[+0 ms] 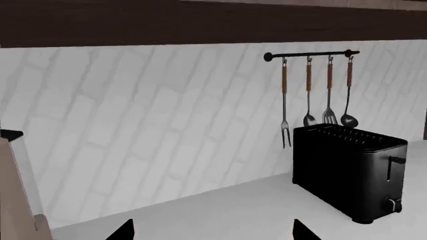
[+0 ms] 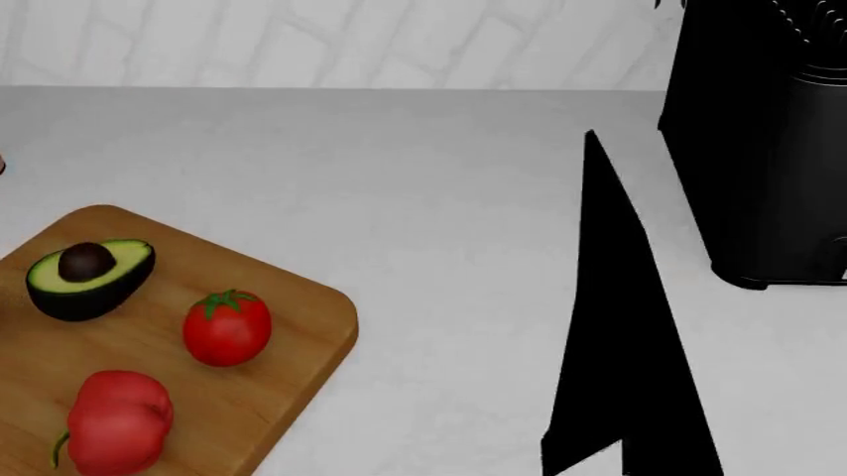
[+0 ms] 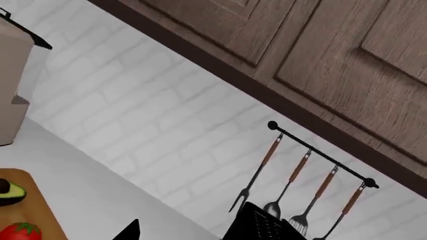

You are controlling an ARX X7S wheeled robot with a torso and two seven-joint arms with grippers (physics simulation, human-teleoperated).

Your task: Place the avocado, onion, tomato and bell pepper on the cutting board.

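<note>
The pale grey table [image 2: 437,198] carries the wooden cutting board [image 2: 311,317] at its near left, with avocado [image 2: 87,279], tomato [image 2: 226,327] and bell pepper [image 2: 119,420] lying on it, and a black toaster [image 2: 761,149] standing well apart at the far right by the tiled wall.

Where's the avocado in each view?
Head: avocado at the cutting board's far left, beyond the tomato.
Right wrist: avocado at the frame edge, on the board.
Left wrist: not in it.
Shared landmark: black toaster.
</note>
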